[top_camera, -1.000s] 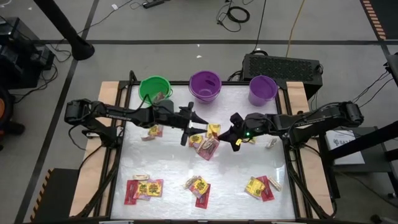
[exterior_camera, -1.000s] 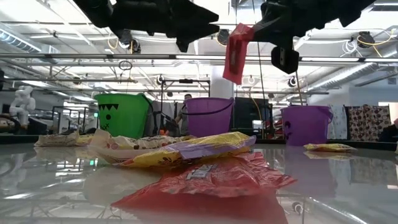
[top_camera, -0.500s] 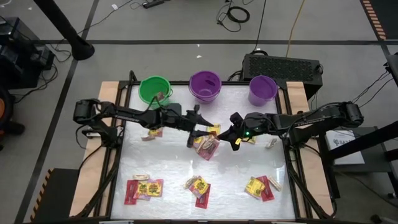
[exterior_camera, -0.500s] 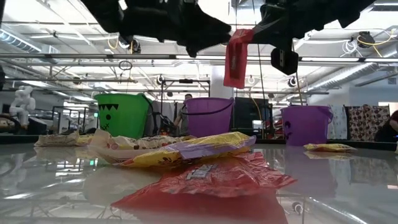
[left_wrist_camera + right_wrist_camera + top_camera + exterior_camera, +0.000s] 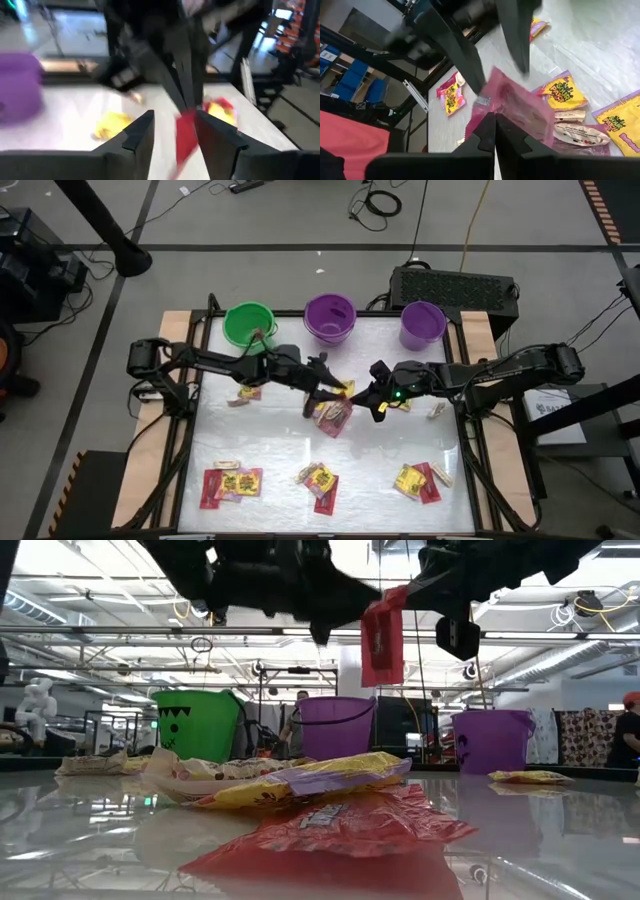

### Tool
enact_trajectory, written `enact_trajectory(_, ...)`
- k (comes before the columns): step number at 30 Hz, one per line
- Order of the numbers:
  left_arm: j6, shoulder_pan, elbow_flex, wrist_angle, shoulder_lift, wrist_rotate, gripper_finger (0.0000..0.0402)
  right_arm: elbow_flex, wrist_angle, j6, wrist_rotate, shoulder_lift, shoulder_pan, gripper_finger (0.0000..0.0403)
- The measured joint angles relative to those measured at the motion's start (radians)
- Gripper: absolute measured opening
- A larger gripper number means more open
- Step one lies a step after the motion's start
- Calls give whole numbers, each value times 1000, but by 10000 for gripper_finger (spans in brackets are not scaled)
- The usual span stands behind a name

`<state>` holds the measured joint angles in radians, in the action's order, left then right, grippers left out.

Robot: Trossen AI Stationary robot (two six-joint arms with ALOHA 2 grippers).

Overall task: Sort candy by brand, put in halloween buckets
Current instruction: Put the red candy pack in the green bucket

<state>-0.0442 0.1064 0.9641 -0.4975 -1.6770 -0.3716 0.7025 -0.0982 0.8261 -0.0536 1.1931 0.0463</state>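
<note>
My right gripper [image 5: 372, 393] hovers over the table's middle, shut on a red candy packet [image 5: 382, 640] that hangs in the air. My left gripper [image 5: 325, 385] is right beside it, open. In the left wrist view its fingers [image 5: 142, 131] stand on either side of the red packet [image 5: 186, 134]; whether they touch it I cannot tell. Under both grippers, yellow and red packets [image 5: 335, 415] lie in a heap. The green bucket [image 5: 250, 323], purple bucket [image 5: 329, 317] and lavender bucket [image 5: 422, 324] stand in a row at the far edge. My right gripper pinches the red packet by its upper edge [image 5: 392, 598] between its two shut fingers [image 5: 485, 131], coming from the table's right. The packet is lifted clear of the table and hangs down below the fingers, roughly upright.
More candy lies in groups along the near edge: near left [image 5: 230, 482], near middle [image 5: 318, 478] and near right [image 5: 420, 480]. A tan piece [image 5: 437, 410] lies by the right edge, and packets [image 5: 247, 391] lie before the green bucket. A dark box [image 5: 452, 283] sits behind the lavender bucket.
My left gripper has moved toward the table's right, closing in on the hanging red packet and my right gripper, with its fingers staying open. The right gripper and the packet have kept their place.
</note>
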Motion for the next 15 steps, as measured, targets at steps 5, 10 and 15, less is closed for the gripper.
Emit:
enact_trajectory(5, -67, 6, -1, -2, -17, -61, 51, 0, -1, -8, 1, 0, -1, 0)
enact_trajectory(10, -79, 5, -1, 18, -14, -58, 5, 0, -1, -12, 1, 0, -2, 0)
enact_trajectory(15, -81, 6, -1, 37, -10, -54, 3, 1, 42, -21, 1, -1, 6, 0)
